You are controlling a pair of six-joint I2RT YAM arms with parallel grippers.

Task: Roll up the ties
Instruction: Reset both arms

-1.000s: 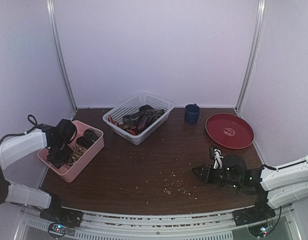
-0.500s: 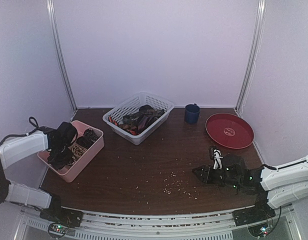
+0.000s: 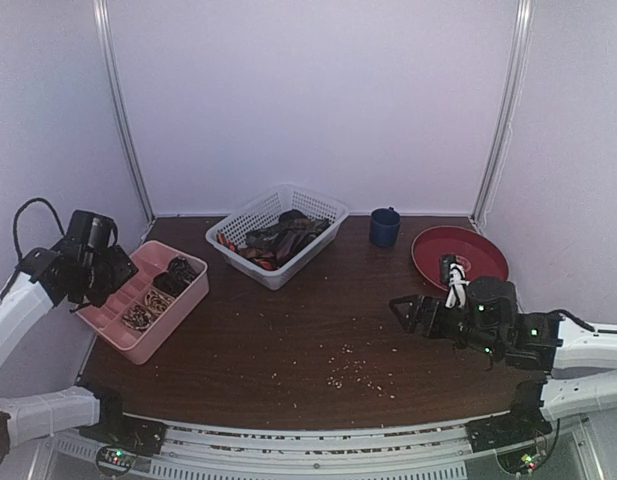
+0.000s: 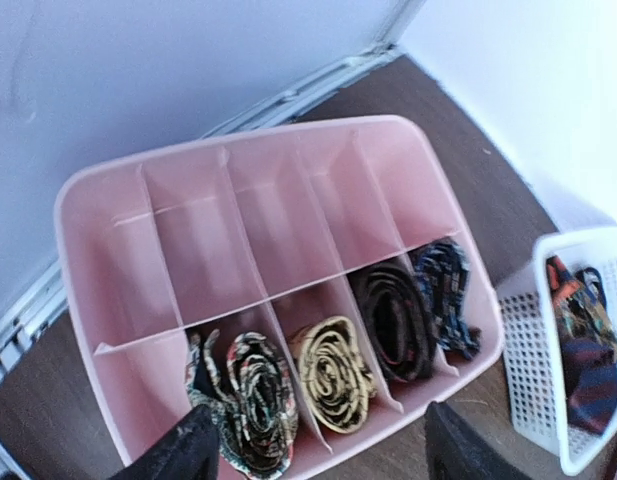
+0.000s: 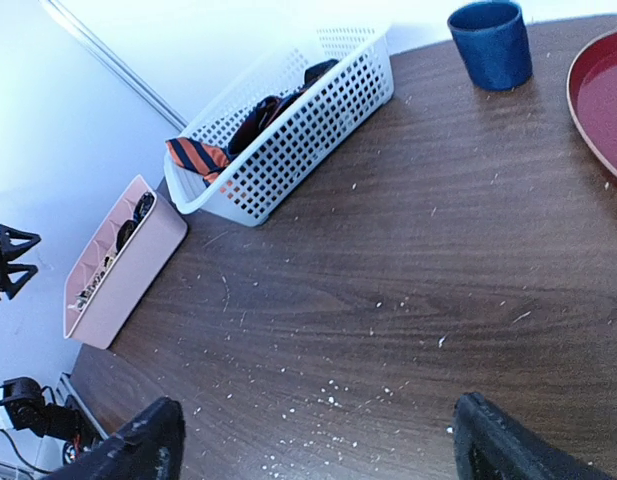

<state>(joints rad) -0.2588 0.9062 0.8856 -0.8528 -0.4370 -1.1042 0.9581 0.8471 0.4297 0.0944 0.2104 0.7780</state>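
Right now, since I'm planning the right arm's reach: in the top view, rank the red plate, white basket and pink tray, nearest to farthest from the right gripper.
1. Red plate, right side, just behind the right gripper.
2. White basket, back centre.
3. Pink tray, far left edge.

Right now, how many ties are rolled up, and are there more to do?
About four rolled ties sit in one row of the pink tray; its other row is bare. The left hand and right hand are open, holding nothing. In the white basket, loose ties wait.
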